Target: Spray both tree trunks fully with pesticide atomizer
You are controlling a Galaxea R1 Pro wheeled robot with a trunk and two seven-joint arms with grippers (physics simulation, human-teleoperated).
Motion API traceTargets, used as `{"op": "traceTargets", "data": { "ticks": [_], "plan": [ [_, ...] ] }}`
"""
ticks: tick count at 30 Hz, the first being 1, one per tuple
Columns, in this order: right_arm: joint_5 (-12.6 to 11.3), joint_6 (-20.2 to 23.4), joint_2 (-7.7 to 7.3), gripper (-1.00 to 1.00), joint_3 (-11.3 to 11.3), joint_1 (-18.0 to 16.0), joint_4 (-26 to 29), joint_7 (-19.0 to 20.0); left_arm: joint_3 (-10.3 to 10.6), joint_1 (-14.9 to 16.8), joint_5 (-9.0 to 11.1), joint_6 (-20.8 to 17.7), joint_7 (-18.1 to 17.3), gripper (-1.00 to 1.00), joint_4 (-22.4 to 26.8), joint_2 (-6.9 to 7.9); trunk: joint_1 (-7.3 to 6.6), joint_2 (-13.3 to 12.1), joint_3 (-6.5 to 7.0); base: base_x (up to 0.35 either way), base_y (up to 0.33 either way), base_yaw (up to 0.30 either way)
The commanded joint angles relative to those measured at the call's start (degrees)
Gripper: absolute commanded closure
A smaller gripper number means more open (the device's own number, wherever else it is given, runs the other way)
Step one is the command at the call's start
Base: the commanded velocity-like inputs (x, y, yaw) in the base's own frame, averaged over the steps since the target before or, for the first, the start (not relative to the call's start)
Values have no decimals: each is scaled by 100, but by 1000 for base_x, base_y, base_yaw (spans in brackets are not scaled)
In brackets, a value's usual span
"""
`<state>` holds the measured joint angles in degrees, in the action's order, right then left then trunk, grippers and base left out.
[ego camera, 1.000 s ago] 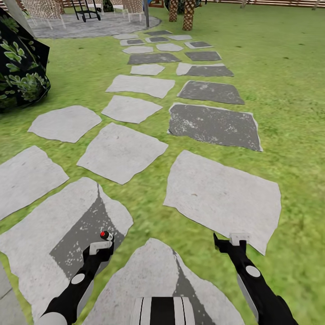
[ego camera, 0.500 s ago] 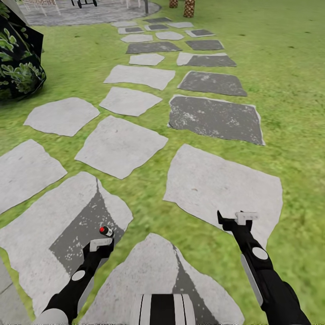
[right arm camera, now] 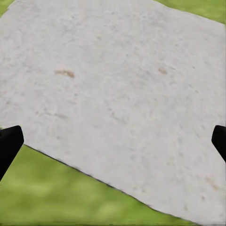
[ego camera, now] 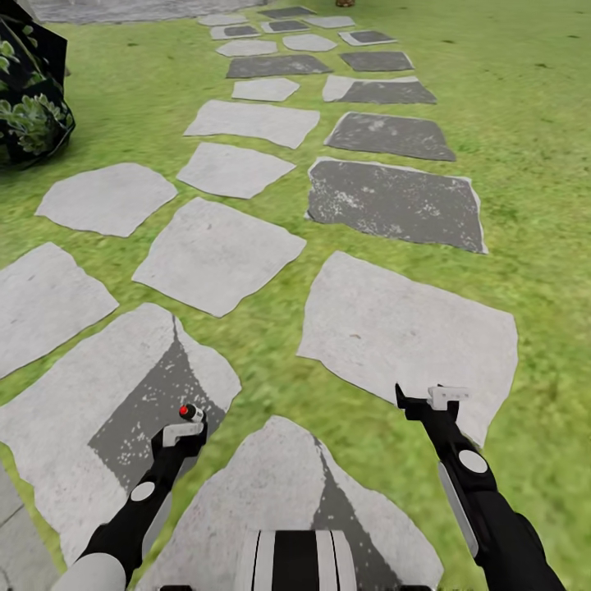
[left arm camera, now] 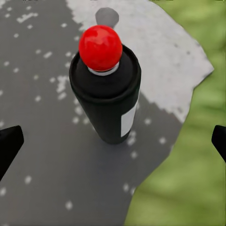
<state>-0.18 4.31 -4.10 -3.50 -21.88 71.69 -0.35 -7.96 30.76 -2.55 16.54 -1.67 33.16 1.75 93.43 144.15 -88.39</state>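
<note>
1. Head view first: a path of stones (ego camera: 217,254) runs away over the grass (ego camera: 533,123), some slabs pale and some dark grey.
2. Both arms reach forward, low over the nearest slabs. The striped trunk (ego camera: 295,562) sits at the bottom edge between them.
3. At the left gripper (ego camera: 185,428), a red ball pokes up at its tip. That's the top of the atomizer (ego camera: 190,411), over a half-shadowed slab (ego camera: 74,394).
4. Left wrist view gives the close look: the atomizer is a black bottle with a red round cap and a white label patch on its side. It stands upright between the fingertips (left arm camera: 8,143).
5. Those fingertips are spread wide at the two edges of the view, and neither touches the bottle there. What carries the bottle can't be made out.
6. Under the bottle the ground is dark speckled stone, with pale stone and grass beside it.
7. The right gripper (ego camera: 427,400) hangs over the near corner of a big pale slab (ego camera: 410,328).
8. Right wrist view: its fingertips (right arm camera: 8,143) are spread just as wide, with nothing between them but pale stone and a strip of grass.
9. Far left, a dark leafy bush (ego camera: 29,98) sits on the lawn.
</note>
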Motion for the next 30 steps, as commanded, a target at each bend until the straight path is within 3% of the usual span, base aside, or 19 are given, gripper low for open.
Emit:
{"op": "traceTargets", "data": {
  "ticks": [1, 8, 22, 30],
  "plan": [
    [0, 0, 2, -100, -1, 0, 1, 0, -1, 2, -2, 50, 0, -100, 4, 0, 2, 2, -31, 0, 0, 0],
    [0, 0, 6, -100, -1, 0, -9, 0, -4, 9, -4, 147, 0, -100, 14, 1, 18, 10, -221, 0, 0, 0],
    [0, 0, 6, -100, 7, 0, -34, 0, -3, -8, -3, 250, 8, -100, 5, -11, 18, 10, -243, 0, 0, 0],
    [0, 0, 6, -100, 5, 0, -41, 0, -3, -17, -8, 376, 4, -100, -11, -12, 18, 10, -243, 165, 20, 0]
  ]
}}
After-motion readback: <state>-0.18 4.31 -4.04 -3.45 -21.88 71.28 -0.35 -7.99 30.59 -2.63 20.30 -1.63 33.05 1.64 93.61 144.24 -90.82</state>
